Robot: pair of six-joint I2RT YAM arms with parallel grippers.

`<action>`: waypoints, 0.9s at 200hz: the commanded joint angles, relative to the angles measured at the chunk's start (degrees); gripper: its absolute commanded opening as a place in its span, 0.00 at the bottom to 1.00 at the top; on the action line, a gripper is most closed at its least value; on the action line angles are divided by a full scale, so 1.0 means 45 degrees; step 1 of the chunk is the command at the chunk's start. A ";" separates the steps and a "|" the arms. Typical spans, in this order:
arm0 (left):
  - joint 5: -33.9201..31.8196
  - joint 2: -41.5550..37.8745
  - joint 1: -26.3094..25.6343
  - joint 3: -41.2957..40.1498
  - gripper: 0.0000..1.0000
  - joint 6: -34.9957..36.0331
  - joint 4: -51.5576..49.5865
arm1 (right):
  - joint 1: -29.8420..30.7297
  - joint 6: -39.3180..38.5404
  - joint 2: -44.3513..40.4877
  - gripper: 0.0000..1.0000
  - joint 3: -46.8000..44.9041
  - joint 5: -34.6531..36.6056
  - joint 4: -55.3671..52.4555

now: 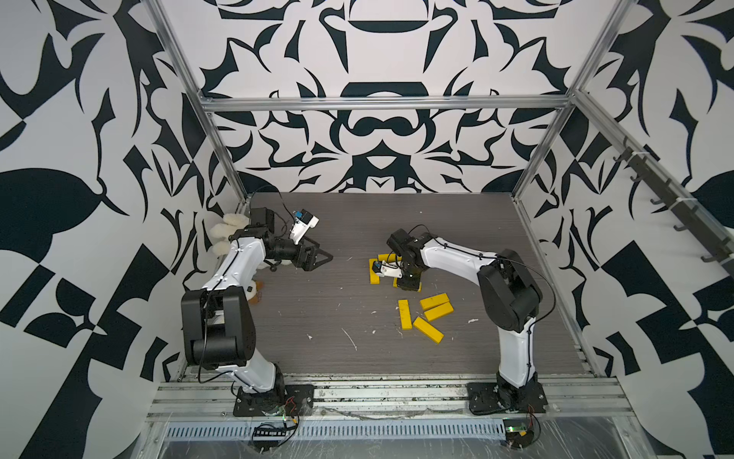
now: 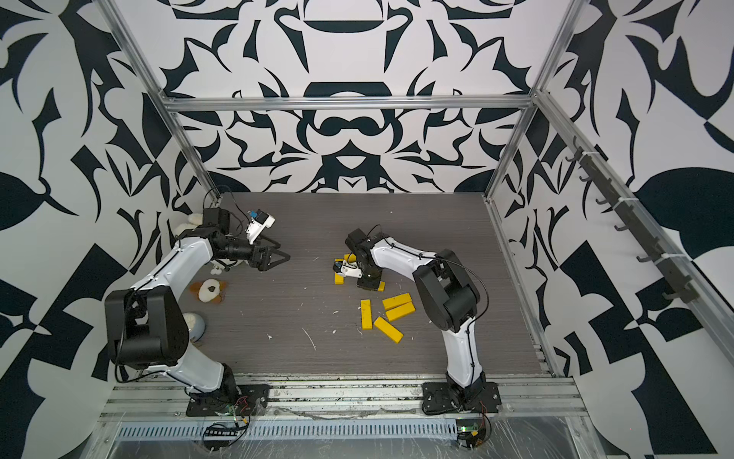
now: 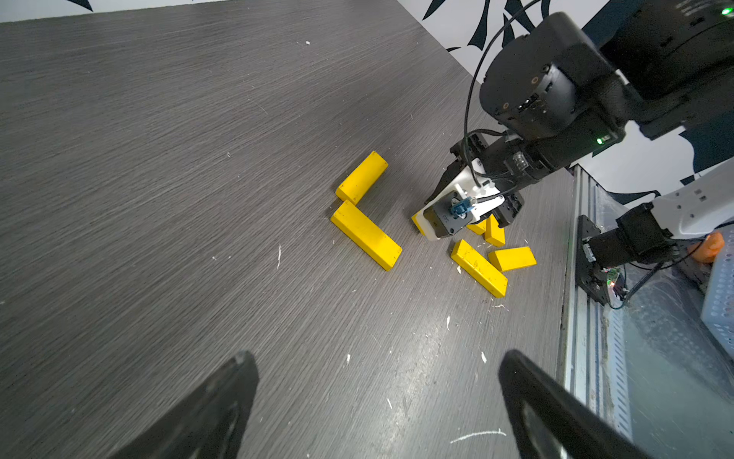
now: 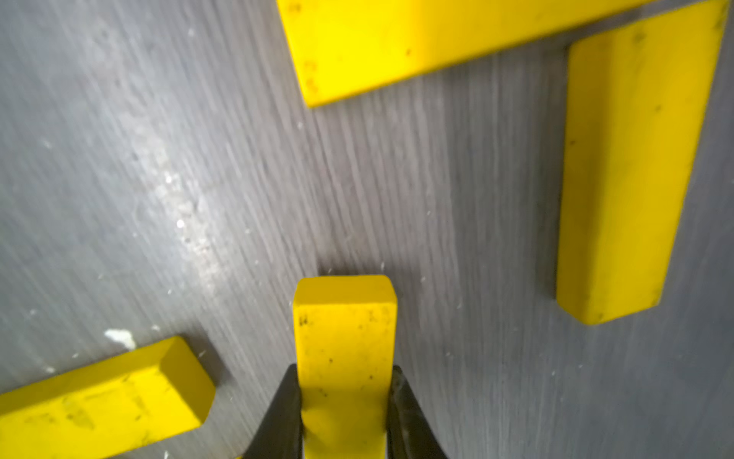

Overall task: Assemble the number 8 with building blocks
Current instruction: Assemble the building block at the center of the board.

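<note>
Beside the L-shaped corner of two bars [image 3: 365, 234], we hold our right gripper [image 4: 344, 369] clamped on one yellow bar [image 4: 344, 318]; four loose bars [image 1: 438, 311] lie near that corner; our left gripper [image 3: 379, 357] hangs well apart from it, jaws spread, empty

the left gripper [image 3: 375, 365] hangs wide open. the right gripper [image 4: 344, 371] points down and pinches a yellow bar [image 4: 344, 318].

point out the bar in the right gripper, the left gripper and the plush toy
held bar [image 4: 344, 318]: right wrist view, top face near its free end.
left gripper [image 3: 375, 357]: left wrist view, midway between its fingertips.
plush toy [image 1: 219, 230]: a top view, a white fluffy lump.
</note>
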 commanded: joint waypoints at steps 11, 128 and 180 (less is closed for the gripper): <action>0.0294 0.0111 0.0009 0.0308 0.99 0.0157 -0.0375 | 0.0235 -0.0326 0.0041 0.19 0.0553 -0.0255 -0.0530; 0.0335 0.0345 -0.0004 0.0405 0.99 0.0079 -0.0350 | 0.1218 -0.1587 0.0177 0.26 0.0047 0.0335 0.0799; 0.0282 0.0199 -0.0007 0.0315 0.99 0.0025 -0.0273 | 0.1213 -0.1804 0.0295 0.26 0.0296 0.0153 0.0837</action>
